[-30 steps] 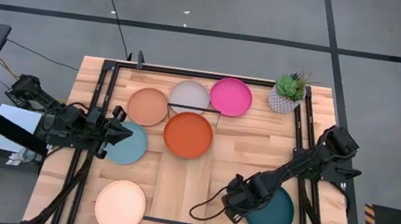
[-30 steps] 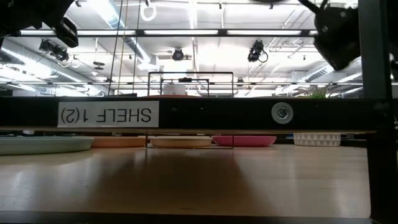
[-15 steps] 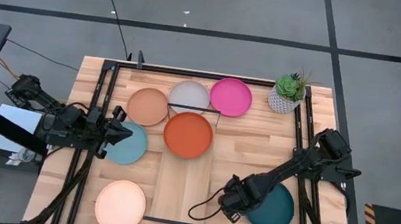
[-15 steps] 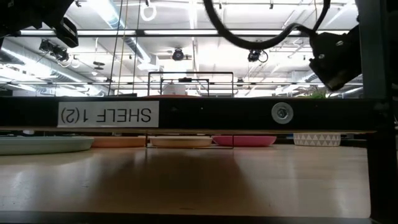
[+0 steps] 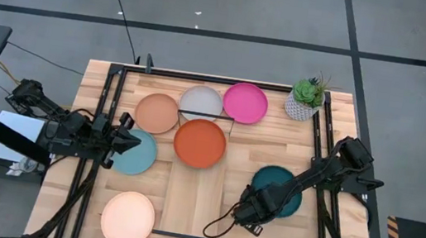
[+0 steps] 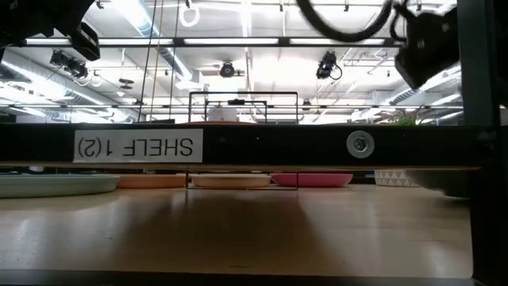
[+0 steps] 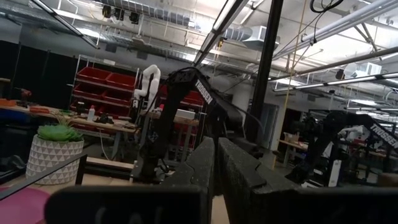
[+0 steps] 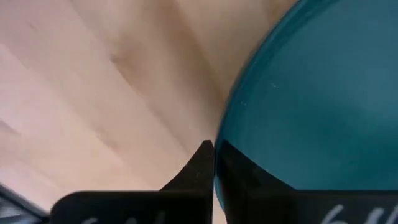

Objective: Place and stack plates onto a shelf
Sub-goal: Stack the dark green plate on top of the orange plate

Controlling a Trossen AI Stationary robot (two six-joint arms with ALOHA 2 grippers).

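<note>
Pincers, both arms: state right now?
Left pincer: shut, holding nothing, beside the light teal plate.
Right pincer: shut on the rim of the dark teal plate.

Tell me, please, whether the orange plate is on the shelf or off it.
On it. In the high view the orange plate lies on the far end of the shelf, reaching about to both long edges.
</note>
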